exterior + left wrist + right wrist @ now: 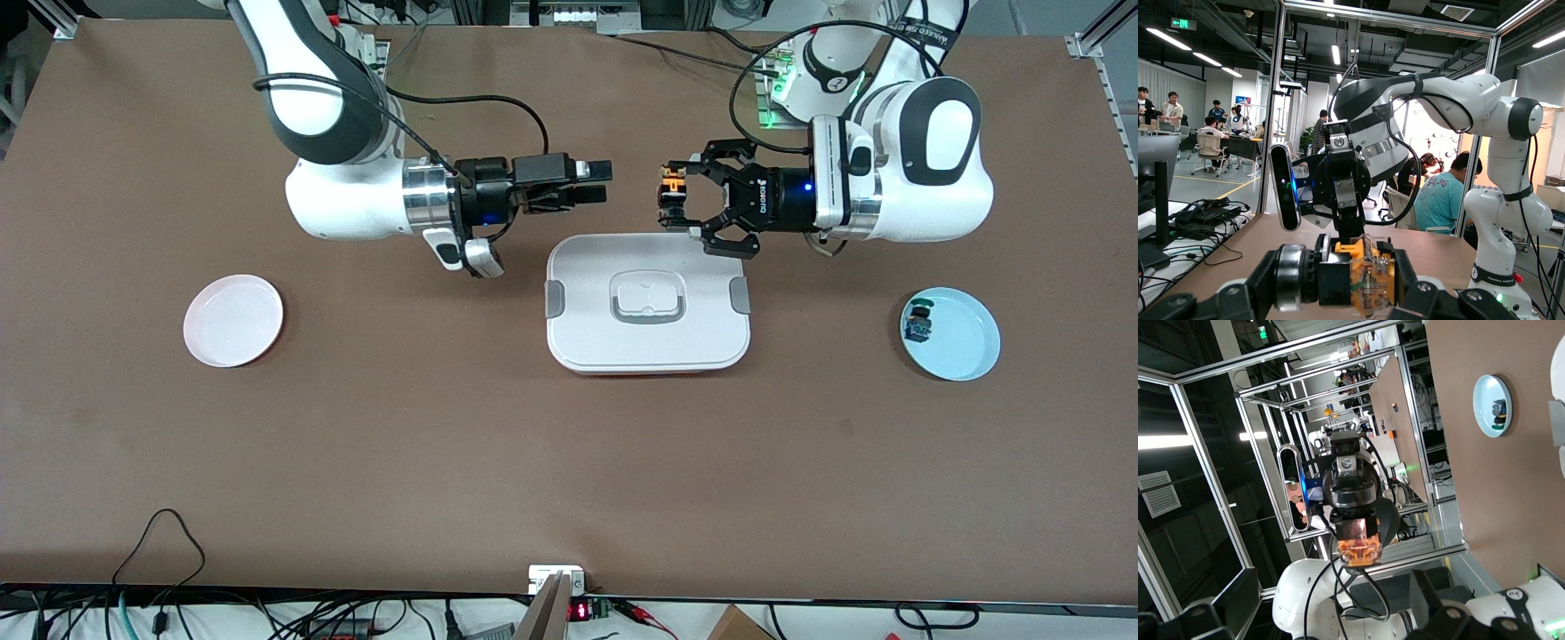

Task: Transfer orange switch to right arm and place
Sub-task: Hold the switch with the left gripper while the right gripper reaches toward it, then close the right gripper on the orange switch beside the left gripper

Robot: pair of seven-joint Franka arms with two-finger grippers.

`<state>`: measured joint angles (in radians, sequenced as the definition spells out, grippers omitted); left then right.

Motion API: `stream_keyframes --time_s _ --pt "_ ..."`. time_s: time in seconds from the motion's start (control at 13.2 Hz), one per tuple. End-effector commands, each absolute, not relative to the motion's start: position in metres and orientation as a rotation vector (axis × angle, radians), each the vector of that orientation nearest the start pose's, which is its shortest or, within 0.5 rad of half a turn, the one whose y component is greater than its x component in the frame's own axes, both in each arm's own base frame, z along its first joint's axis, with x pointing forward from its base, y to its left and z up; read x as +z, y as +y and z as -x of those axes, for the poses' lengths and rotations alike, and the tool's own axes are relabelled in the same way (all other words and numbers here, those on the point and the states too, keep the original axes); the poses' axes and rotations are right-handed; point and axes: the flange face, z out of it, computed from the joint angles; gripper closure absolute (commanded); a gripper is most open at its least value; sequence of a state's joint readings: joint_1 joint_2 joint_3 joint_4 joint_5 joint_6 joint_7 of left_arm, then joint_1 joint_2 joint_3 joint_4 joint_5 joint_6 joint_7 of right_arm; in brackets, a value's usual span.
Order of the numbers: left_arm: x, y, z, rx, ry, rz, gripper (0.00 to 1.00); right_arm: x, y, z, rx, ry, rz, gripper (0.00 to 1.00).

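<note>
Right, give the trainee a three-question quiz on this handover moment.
1. True or false: the left gripper is shut on the orange switch.
2. Which plate holds the green-capped switch: A) the pink plate, B) the blue plate?
3. Fill in: the right gripper is ____, short of the switch, up above the table by the white lidded container.

Key: 1 true; 2 B; 3 open.

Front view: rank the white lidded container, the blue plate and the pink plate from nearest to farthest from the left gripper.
From the left gripper, shut on the orange switch:
1. White lidded container, mid-table, nearly beneath it.
2. Blue plate, toward the left arm's end.
3. Pink plate, toward the right arm's end.
</note>
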<state>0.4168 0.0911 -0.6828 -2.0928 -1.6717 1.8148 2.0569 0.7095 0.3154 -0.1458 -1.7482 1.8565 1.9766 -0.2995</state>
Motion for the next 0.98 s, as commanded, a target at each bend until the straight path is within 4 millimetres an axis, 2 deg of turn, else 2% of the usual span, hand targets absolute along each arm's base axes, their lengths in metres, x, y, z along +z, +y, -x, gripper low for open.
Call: stream_keyframes --time_s 0.0,0.3,0.53,0.68,0.91 --pt "0.452 -0.221 -0.522 1.126 -1.102 -1.268 1.00 0.448 0.431 -0.521 0.189 0.119 1.556 0.00" --pt "0.452 -0.219 -0.522 1.129 -1.102 -1.267 1.00 0.435 0.445 -0.515 0.114 0.050 1.578 0.00" --pt "0.452 -0.219 -0.522 1.127 -1.101 -1.267 1.00 0.439 0.447 -0.520 0.089 0.057 1.580 0.00" --pt "0.452 -0.219 -0.522 1.126 -1.100 -1.269 1.00 0.444 0.462 -0.514 0.068 0.079 1.580 0.00" --pt "0.452 -0.219 -0.522 1.119 -1.094 -1.273 1.00 0.450 0.479 -0.514 0.029 0.091 1.593 0.00"
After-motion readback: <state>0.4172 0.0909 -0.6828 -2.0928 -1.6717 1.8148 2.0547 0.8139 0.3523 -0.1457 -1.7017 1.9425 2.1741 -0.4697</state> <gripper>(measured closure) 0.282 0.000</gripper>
